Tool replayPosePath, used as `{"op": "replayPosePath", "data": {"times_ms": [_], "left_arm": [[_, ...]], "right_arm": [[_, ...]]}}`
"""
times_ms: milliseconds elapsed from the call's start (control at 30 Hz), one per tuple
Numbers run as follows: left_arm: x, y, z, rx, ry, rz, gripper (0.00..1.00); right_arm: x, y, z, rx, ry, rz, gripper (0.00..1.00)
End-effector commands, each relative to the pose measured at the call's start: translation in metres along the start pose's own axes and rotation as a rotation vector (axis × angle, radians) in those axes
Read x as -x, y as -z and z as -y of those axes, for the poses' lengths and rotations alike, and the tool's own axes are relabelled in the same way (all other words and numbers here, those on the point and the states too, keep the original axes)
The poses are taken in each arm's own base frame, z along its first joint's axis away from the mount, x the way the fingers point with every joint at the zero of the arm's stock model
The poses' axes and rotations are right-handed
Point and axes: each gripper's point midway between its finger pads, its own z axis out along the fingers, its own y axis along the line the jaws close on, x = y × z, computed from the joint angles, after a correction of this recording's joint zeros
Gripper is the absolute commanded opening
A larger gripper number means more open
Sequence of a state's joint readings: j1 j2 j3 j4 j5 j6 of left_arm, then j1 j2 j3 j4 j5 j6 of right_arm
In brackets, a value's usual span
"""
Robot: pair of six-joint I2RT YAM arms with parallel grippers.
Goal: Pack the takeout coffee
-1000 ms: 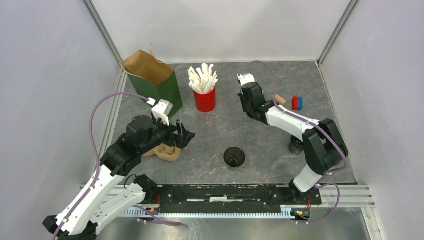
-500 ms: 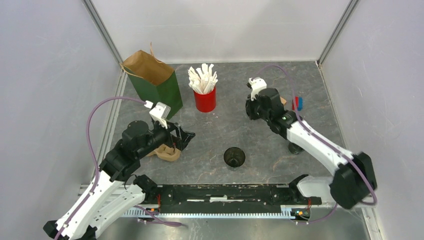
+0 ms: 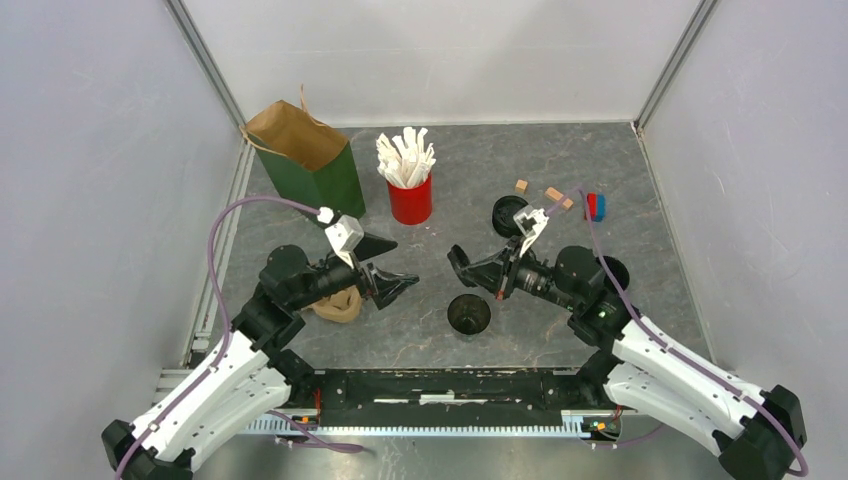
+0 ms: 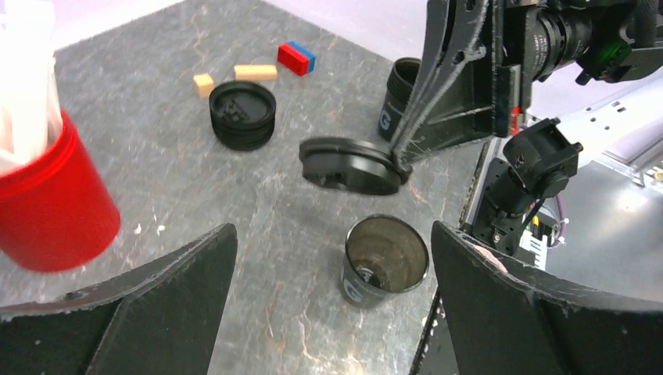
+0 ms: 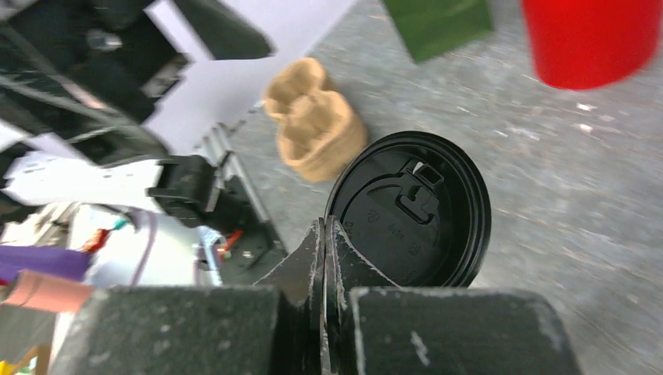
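The black paper cup (image 3: 468,313) with white lettering stands open and upright at the table's middle front; it also shows in the left wrist view (image 4: 385,259). My right gripper (image 3: 474,267) is shut on the rim of a flat round black lid (image 5: 410,211). It holds the lid tilted in the air, just above and left of the cup, as the left wrist view (image 4: 350,164) shows. My left gripper (image 3: 388,264) is open and empty, left of the cup and pointing at it, with the cup between its fingers in its own view (image 4: 332,234).
A stack of black lids (image 3: 510,213) and a second black cup (image 3: 610,270) sit on the right. The red cup of white sticks (image 3: 410,195) and the green paper bag (image 3: 310,165) stand at the back. A brown cup carrier (image 3: 335,305) lies under the left arm. Small blocks (image 3: 594,206) lie at the back right.
My right arm has swung from the lid stack at the back down to the middle, carrying a lid to above the cup. My left gripper has moved right, towards the cup.
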State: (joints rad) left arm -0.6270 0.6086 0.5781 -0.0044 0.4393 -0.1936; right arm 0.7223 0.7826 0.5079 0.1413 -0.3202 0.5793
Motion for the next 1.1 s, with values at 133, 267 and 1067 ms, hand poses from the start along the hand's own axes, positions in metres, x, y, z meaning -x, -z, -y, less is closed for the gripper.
{"op": "replayPosePath", "data": {"times_ms": [133,267,1067], "left_arm": [[0.033,-0.016,0.027,-0.152,-0.246,0.193,1.0],[0.017,-0.031,0.033,-0.183,-0.283,0.146,1.0],[0.009,-0.064,0.044,-0.158,-0.437,0.24,1.0]], "right_arm": [[0.042,0.017,-0.075,0.292,-0.1,0.198,0.0],[0.047,0.021,-0.076,0.299,-0.122,0.249,0.0],[0.053,0.02,-0.078,0.305,-0.189,0.283,0.0]]}}
